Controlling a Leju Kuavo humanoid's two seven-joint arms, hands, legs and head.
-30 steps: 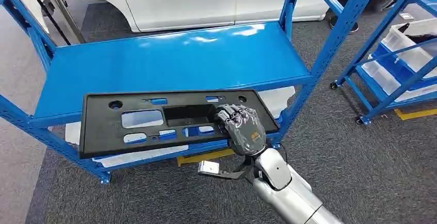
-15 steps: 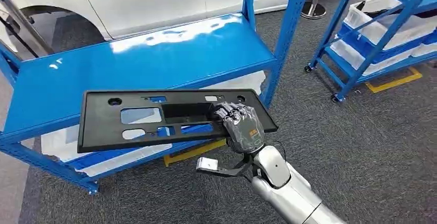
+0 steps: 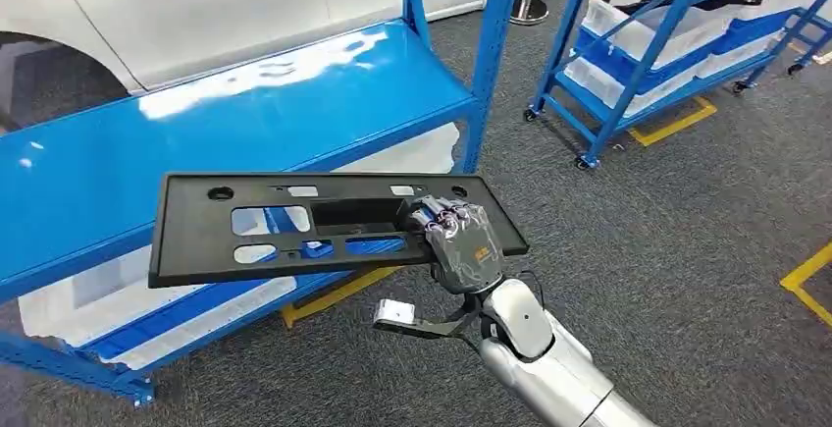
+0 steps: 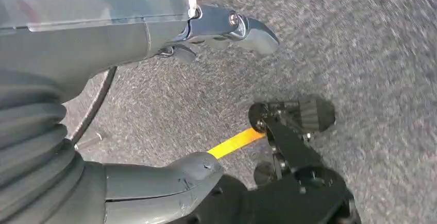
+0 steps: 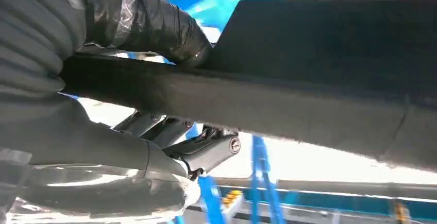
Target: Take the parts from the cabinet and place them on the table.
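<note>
Your head camera has swung since the earlier frames: the blue cabinet [image 3: 245, 113] sits further left in the picture, more grey carpet [image 3: 687, 240] shows on the right, and a second blue rack [image 3: 638, 64] with white bins has come further into frame. Relative to the arm nothing differs; the right robot hand [image 3: 459, 242] still grips the black panel [image 3: 294, 226] at its right end, fingers over the top face. In your right wrist view the thumb [image 5: 154, 23] presses one face of the panel's edge [image 5: 288, 105], darker fingers wrapped on the other. The panel hangs roughly level in the air, in front of the cabinet's front edge, off the shelf. Your left robot hand [image 4: 129, 80] hangs over the carpet, fingers apart, holding nothing. A yellow floor line [image 3: 338, 292] runs under the cabinet.
</note>
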